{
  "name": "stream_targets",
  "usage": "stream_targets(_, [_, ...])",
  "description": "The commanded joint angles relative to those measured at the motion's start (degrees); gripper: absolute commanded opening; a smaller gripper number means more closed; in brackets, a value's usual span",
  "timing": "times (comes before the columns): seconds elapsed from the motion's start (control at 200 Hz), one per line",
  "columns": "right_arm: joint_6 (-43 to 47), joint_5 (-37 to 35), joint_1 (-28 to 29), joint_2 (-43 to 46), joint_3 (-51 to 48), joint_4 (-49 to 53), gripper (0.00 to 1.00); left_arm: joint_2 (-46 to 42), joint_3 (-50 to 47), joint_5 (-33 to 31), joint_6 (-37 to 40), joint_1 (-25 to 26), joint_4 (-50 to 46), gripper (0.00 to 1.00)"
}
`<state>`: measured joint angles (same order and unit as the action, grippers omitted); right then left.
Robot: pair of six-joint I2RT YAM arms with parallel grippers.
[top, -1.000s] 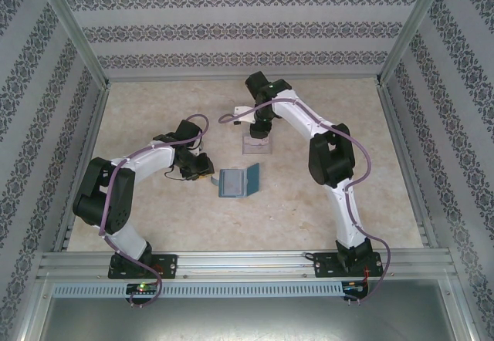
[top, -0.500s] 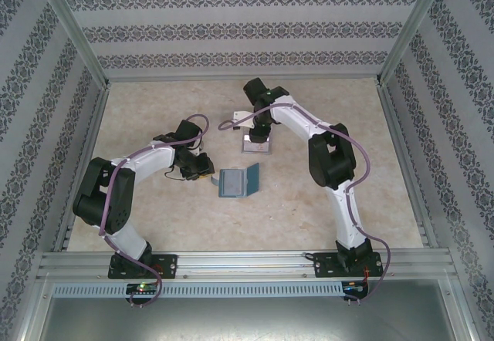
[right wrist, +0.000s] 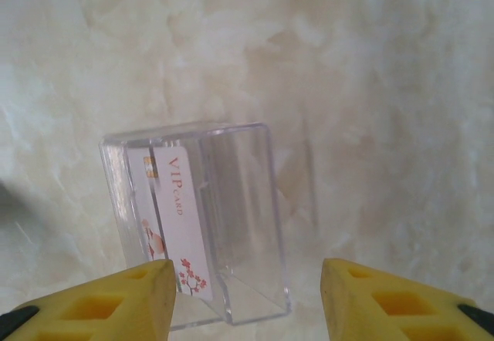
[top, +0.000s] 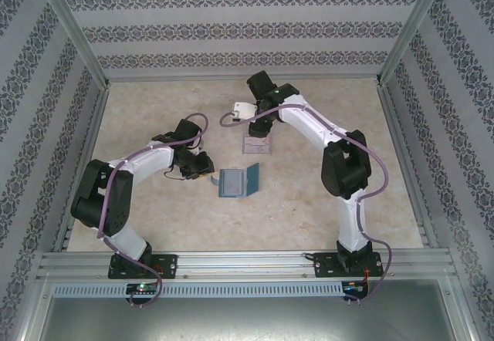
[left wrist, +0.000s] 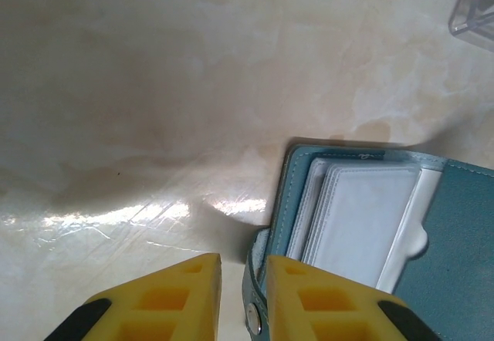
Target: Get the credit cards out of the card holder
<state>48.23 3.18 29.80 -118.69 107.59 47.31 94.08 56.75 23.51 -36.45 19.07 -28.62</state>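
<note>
card holder (left wrist: 455, 233) cropped, credit card (right wrist: 176, 202) part-hidden

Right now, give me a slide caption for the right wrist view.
Open right gripper poised over a clear plastic tray holding a white VIP card on the marble-look table.

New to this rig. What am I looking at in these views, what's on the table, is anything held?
Two robot arms are bolted at the near edge of the table; each ends in a yellow two-finger end effector. The wide picture comes from a fixed camera overhead: left arm on the left, right arm on the right. The two close-ups come from wrist cameras. On the table lie an open teal card holder and a clear plastic tray. The left end effector hovers part open by the card holder's edge, holding nothing. The right end effector hangs open above the tray, holding nothing; a white VIP card sits inside it.
</note>
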Motion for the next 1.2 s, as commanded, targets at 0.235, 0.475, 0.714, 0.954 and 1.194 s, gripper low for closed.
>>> stream_targets(0.235, [-49.3,8.2,4.2,9.0,-10.1,-9.8,0.46,0.1,2.3,3.3,-1.2,1.3,3.5,0.20])
stream_targets(0.475, [-77.8,13.2,5.9,9.7,-15.7,-12.1,0.35,-1.2,3.9,2.4,-1.3,2.6,2.8,0.20])
stream_targets(0.714, [-87.9,19.2,6.6,10.1,-24.0,-19.5,0.25,0.1,4.7,7.1,-2.1,4.0,4.4,0.17])
stream_targets(0.954, [-93.3,20.7,7.7,9.7,-27.4,-23.7,0.20,4.2,2.2,8.9,-1.4,3.9,3.7,0.11])
stream_targets(1.194, [-94.7,21.0,9.1,8.4,-28.0,-23.5,0.19,5.0,-1.0,5.8,-0.3,3.9,3.4,0.08])
